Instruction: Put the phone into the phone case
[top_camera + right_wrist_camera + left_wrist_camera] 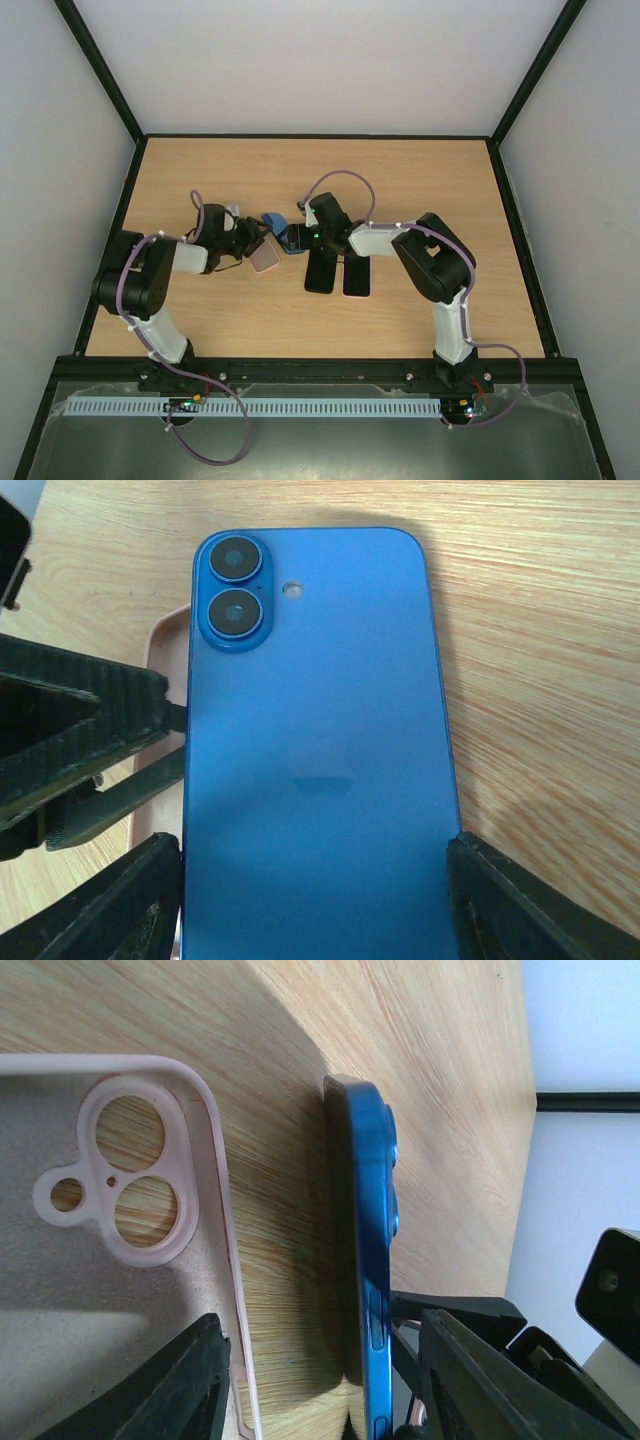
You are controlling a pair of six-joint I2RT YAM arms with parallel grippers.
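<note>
Two grippers at the pink phone case

Case lies flat on the wooden table, open side up, with the camera cut-out showing. Blue phone is held tilted just beside the case's side wall, not in it. Right gripper: fingers clamp the phone's two long edges. Left gripper: fingers partly spread, straddling the case wall and phone; cannot tell if they touch. Two spare phones lie flat past the blue phone, away from the case.
</note>
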